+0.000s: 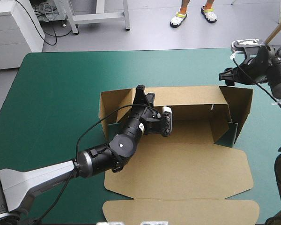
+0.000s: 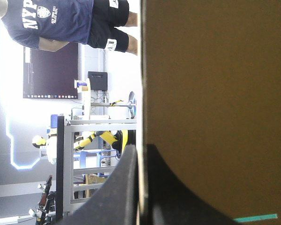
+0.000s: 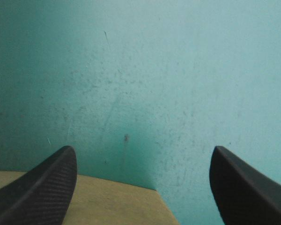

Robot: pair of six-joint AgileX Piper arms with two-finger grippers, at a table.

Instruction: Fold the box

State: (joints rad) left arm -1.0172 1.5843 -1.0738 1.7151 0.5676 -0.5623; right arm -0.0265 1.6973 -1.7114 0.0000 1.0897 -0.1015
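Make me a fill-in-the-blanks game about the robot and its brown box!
1. The left gripper is shut on the far ____ of the box.
2. The right gripper is ____ and holds nothing.
3. The lid of the box lies ____ on the teal-green cover.
Missing words: wall; open; flat.
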